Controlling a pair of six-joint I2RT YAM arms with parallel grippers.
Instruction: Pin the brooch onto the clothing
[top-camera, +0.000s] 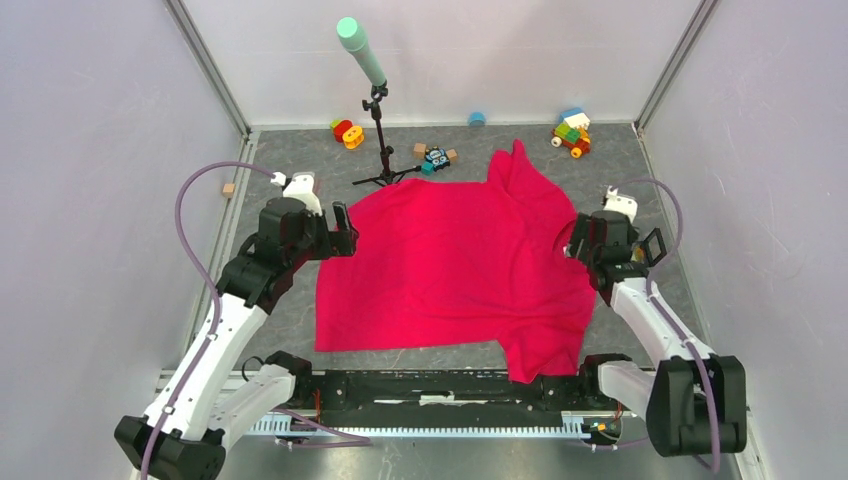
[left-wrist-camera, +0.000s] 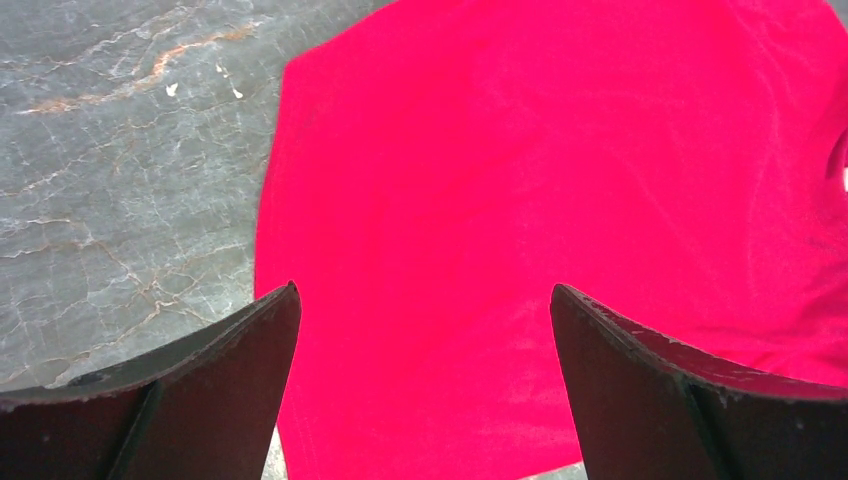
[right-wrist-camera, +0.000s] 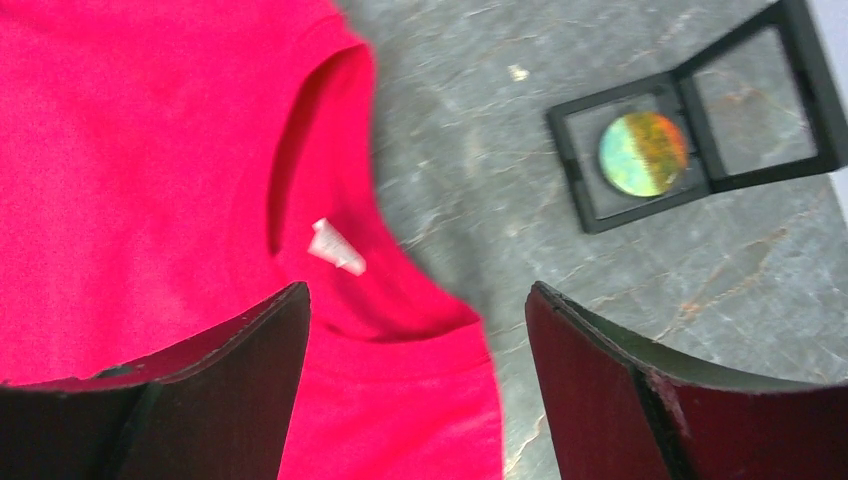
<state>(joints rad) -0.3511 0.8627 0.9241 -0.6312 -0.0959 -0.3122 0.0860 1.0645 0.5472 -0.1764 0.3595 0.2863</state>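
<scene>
Overhead view: the clothing (top-camera: 450, 265), a bright red-pink T-shirt, lies spread on the grey marbled table (top-camera: 300, 160) between the two arms. One sleeve points toward the far edge, and the other reaches the near edge at the arms' mounting rail. We see the collar (right-wrist-camera: 330, 190) on the side of the right arm, with a small white label (right-wrist-camera: 336, 246) inside it.

Right wrist view: the right hand (right-wrist-camera: 418, 295) hovers above the collar's edge, where fabric meets bare table. Its two fingers stand wide apart and nothing lies between them. The brooch (right-wrist-camera: 643, 153) is a small round disc with a yellow-green and orange-dark face. It sits in an open black case (right-wrist-camera: 590, 190) on the bare table, with the lid folded back. Case and brooch lie well apart from the fabric, beyond the tip of the finger on the right of the view — neither finger touches them.

Left wrist view: the left hand (left-wrist-camera: 425, 300) is fully spread and holds nothing. It hangs above the shirt's opposite edge, with plain red cloth filling the gap between its fingers and grey table to the left of the view.

Background, overhead view: a black tripod stand (top-camera: 378, 140) with a green-tipped rod rises at the far edge of the table. Small coloured toys (top-camera: 572, 132) are scattered along that edge, clear of the shirt.
</scene>
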